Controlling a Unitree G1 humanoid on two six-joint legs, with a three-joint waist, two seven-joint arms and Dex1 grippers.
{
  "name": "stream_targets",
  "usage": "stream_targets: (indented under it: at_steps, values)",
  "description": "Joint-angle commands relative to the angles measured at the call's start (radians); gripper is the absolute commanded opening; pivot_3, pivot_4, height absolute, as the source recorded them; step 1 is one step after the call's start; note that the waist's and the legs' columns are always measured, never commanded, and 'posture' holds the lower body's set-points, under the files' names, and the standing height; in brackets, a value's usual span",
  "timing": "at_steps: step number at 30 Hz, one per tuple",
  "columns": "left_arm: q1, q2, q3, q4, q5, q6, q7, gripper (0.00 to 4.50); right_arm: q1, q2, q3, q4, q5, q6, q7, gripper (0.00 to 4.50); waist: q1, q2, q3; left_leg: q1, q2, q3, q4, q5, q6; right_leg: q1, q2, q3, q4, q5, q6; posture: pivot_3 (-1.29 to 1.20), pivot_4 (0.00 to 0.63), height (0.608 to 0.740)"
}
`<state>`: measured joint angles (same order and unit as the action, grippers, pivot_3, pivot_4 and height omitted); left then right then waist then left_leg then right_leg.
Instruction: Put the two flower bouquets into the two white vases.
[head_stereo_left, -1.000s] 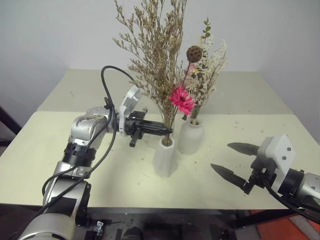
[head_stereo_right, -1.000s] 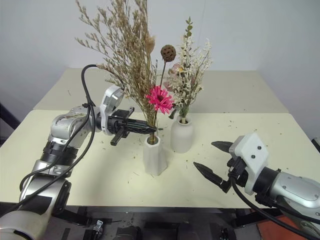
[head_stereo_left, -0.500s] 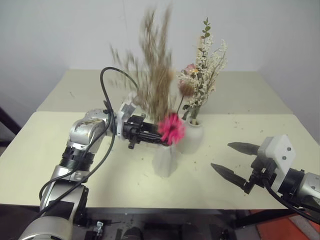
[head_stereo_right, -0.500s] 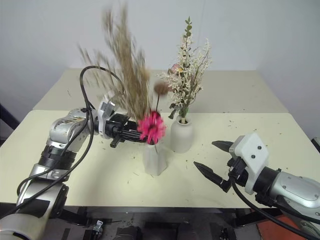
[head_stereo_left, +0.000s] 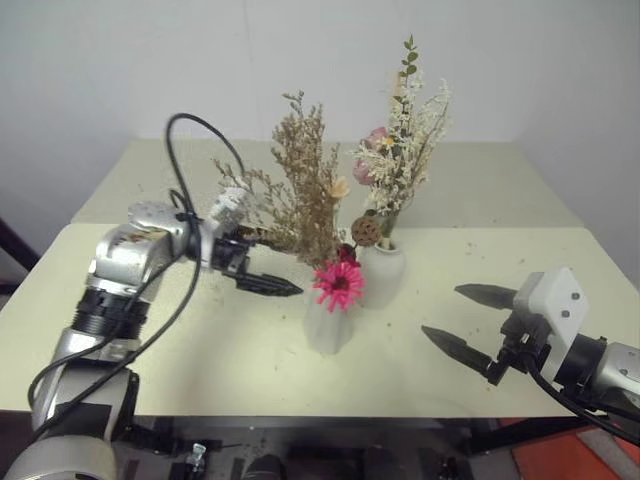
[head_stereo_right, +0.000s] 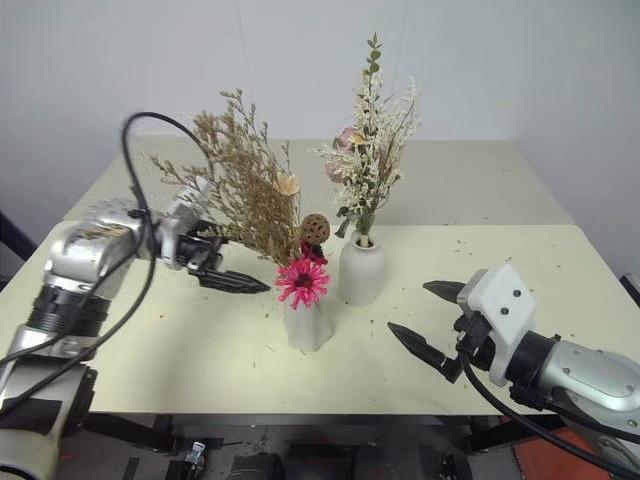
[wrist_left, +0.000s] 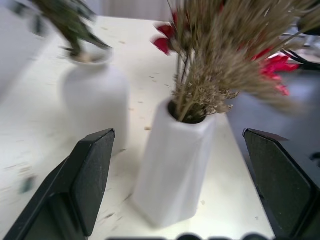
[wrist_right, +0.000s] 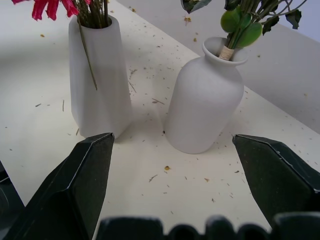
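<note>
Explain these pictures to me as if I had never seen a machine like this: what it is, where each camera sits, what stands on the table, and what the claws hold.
This is a two-armed humanoid robot. Two pictures come from cameras in its head, looking down over its arms; the other two come from a camera on each wrist, looking out between that arm's two black fingers.

On the cream table stand two white vases. The tall tapered vase holds the dried tan bouquet with its bright pink daisy. The round-bellied vase, close behind it, holds the bouquet of pale roses, cream sprigs and green leaves. Small dry crumbs lie scattered on the tabletop.

The left claw is open beside the tall vase, holding nothing. The right claw is open too, empty, apart from both vases. Both bouquets sit in vases, so the job looks done.
</note>
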<state>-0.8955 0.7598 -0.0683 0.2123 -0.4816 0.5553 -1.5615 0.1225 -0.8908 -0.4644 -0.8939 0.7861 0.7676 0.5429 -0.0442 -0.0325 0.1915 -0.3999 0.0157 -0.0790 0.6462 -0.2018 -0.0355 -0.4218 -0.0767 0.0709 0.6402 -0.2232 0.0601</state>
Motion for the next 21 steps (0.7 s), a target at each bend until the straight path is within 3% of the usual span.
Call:
stream_targets:
  at_steps: [1, 7, 21]
  values:
    - [-0.009, 0.066, 0.091, 0.005, -0.036, 0.016, 0.006, 4.47, -0.015, -0.007, -0.029, -0.006, -0.003, -0.028, 0.012, 4.50, 0.002, 0.000, 0.000, 0.000, 0.000, 0.000, 0.000, 0.000, 0.000, 0.000, 0.000, 0.000, 0.000, 0.000, 0.000, 0.00, 0.150, 0.740]
    - [0.058, 0.164, 0.121, 0.005, 0.023, -0.052, 0.033, 4.47, -0.026, -0.021, -0.095, 0.020, 0.037, -0.026, 0.058, 4.50, 0.002, 0.000, 0.000, 0.000, 0.000, 0.000, 0.000, 0.000, 0.000, 0.000, 0.000, 0.000, 0.000, 0.000, 0.000, 0.00, 0.150, 0.740]
    - [0.153, 0.179, 0.180, -0.117, -0.044, 0.017, 0.138, 4.47, -0.062, -0.049, -0.251, 0.114, 0.138, -0.024, 0.141, 4.50, 0.007, 0.000, 0.000, 0.000, 0.000, 0.000, 0.000, 0.000, 0.000, 0.000, 0.000, 0.000, 0.000, 0.000, 0.000, 0.00, 0.150, 0.740]
